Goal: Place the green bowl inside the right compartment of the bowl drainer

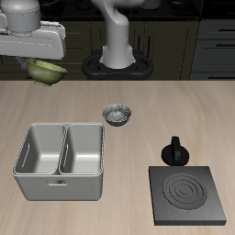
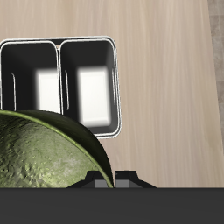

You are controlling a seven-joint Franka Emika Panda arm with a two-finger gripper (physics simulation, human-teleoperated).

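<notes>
Green bowl [image 1: 46,70] hangs in the air under the hand [image 1: 41,61], tilted on its side, its olive-green skin mottled with a leafy pattern and edged by a thin paler rim. In the wrist view the green bowl [image 2: 44,153] looms large and close against the hand, its hollow inside turned to the camera, and the dark finger tips [image 2: 118,179] show just at its rim; the hand is clamped on the bowl's edge. It is held well above the wooden bench [image 1: 165,110], over the far part of the bench, beyond the bowl drainer [image 1: 60,161] and apart from it. The drainer [image 2: 61,83] is a light-grey metal box with two deep square bins divided by a central wall, both bare inside. Just past its far corner sits a small grey-and-white patterned bowl [image 1: 117,114]. Nearer the front edge lie a flat black stove plate [image 1: 189,195] with ringed coils and, just behind it, a black knob-like piece [image 1: 175,151].
</notes>
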